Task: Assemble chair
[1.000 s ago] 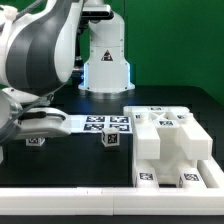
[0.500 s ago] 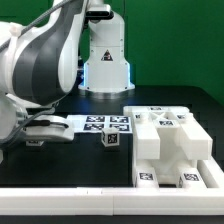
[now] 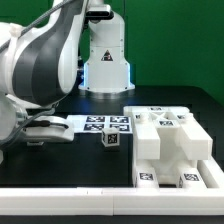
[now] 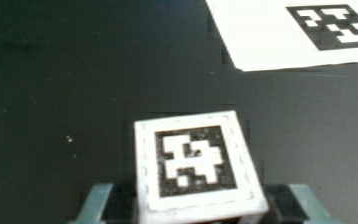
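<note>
Evidently grasping: the two-finger gripper (image 4: 197,207) straddled a small matte white tagged plastic block (image 4: 195,158), pinch unclear. Lifting would need a firm squeeze.

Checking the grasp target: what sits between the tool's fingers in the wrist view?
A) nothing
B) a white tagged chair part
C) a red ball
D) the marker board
B: the white tagged chair part sits between the fingers of the tool; the marker board lies apart.

A plain green wall (image 3: 175,40) fills the back. The matte black table (image 3: 70,165) lies under soft, even light.
</note>
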`<state>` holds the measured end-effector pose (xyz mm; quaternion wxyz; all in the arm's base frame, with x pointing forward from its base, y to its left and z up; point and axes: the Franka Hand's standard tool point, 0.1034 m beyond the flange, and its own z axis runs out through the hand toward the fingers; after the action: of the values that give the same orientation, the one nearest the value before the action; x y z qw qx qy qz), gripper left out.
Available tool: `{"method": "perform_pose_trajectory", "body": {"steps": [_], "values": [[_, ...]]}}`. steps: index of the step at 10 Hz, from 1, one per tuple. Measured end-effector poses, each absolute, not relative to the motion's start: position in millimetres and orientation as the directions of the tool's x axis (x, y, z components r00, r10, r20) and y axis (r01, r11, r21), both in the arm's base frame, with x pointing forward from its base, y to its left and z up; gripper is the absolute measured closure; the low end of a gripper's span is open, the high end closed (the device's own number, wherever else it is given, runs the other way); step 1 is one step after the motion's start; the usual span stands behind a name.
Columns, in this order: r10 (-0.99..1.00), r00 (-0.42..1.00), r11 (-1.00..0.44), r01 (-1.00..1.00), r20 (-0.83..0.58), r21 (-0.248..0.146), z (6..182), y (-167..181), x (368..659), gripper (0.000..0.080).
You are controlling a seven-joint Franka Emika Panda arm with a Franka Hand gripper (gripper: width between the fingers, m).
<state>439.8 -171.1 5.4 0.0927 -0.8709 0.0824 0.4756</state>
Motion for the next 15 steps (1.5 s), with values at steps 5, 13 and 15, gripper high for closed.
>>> {"method": "perform_pose_trajectory", "body": {"steps": [5, 13, 15], "values": [[-0.038, 0.709, -0.985, -0.145, -0.704, -0.093, 78.9, -116, 477, 0.0518], [-0.092, 0.961, -0.988, -0.119, -0.26, -0.093, 133.4, -52, 519, 0.0518], [-0.189, 0.975, -0.972, -0.202, -0.117, -0.118, 166.3, -5, 546, 0.0518]]}}
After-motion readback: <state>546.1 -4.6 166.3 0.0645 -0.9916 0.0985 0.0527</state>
